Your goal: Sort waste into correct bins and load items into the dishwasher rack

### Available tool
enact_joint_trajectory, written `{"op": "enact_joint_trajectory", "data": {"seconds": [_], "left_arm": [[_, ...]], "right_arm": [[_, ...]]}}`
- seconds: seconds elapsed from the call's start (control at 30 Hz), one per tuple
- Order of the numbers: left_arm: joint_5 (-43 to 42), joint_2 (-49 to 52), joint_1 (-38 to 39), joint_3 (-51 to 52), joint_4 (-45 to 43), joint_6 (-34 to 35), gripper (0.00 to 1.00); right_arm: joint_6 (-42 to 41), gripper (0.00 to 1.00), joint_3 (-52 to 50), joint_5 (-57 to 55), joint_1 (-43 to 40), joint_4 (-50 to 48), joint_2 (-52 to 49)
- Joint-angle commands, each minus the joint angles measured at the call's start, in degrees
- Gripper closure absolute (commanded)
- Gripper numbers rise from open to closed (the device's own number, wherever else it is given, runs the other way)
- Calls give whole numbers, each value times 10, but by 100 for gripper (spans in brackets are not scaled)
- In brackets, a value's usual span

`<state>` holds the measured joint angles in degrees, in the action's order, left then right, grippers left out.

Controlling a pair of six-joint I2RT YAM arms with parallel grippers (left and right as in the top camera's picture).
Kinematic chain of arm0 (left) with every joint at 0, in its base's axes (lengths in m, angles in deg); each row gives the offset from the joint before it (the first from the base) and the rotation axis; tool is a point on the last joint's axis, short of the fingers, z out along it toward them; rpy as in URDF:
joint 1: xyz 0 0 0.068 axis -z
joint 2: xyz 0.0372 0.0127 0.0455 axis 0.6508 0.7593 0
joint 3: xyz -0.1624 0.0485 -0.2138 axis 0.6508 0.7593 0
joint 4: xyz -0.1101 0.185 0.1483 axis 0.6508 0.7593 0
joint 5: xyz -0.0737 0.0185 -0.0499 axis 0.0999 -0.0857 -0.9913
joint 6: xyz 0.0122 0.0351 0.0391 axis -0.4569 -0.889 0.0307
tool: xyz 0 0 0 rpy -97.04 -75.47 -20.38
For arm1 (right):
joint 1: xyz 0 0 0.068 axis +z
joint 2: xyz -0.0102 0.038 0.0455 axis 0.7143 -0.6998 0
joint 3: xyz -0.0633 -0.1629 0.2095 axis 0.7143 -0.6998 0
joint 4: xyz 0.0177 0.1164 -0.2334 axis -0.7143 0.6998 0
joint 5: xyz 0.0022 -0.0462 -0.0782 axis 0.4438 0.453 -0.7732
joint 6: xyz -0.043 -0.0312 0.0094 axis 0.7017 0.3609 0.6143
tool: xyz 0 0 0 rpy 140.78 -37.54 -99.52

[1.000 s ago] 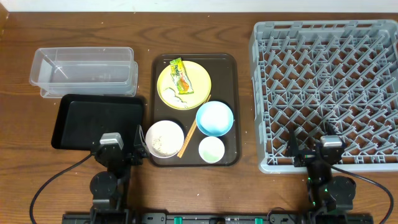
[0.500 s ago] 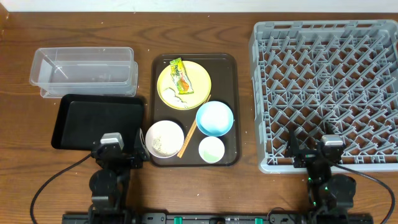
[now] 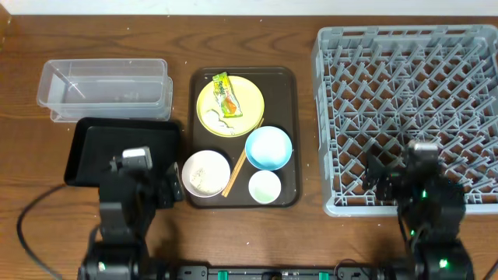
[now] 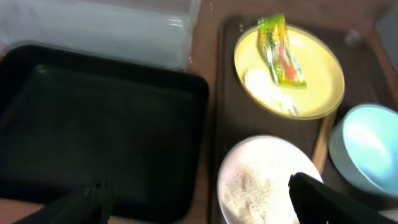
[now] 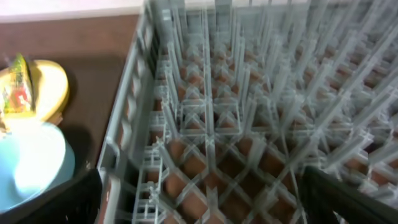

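Note:
A green-and-orange wrapper [image 3: 226,94] and white scraps [image 3: 216,119] lie on the yellow plate [image 3: 230,105]. In front of it stand a white bowl [image 3: 206,173] with rice crumbs, a light blue bowl [image 3: 268,148] and a pale cup [image 3: 264,187], with chopsticks [image 3: 236,173] between the bowls. My left gripper [image 3: 148,177] hangs open and empty over the black tray's [image 3: 97,144] near right corner, one finger above the white bowl [image 4: 261,180]. Open and empty too, my right gripper [image 3: 408,169] hovers over the grey rack's [image 3: 405,85] front edge.
The dishes all sit on a dark brown serving tray [image 3: 289,93] in the middle. A clear plastic tub [image 3: 105,89] stands at the back left, behind the black tray. The rack [image 5: 249,93] fills the right side, its pegs upright.
Both arms have lifted and reached farther from the near edge: the left over the black tray's corner, the right over the rack's front rows. Both grippers stayed open.

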<state>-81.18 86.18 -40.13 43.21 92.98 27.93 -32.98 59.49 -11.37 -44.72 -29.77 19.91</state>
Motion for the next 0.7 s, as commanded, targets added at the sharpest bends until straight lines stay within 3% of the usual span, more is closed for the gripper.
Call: {"op": "enact_joint_trajectory", "data": {"seconds": [0.0,0.2,0.33,0.53,0.67], "left_arm": [[-26,82,-2,-73,45,16,8],[-54,239,-2,-221,205,16,8],[-54,313,-2,-289,286,16,8],[-96,347,-2,-297,297,16,8],[-139,348,-2,-298,233,20,8]], "right_arm": [[-4,1,71,3,0,55,-73],[-4,1,181,2,0,180,-192],[0,1,212,2,-1,208,-244],[-1,1,213,5,0,210,-266],[0,1,213,11,0,205,-264]]}}
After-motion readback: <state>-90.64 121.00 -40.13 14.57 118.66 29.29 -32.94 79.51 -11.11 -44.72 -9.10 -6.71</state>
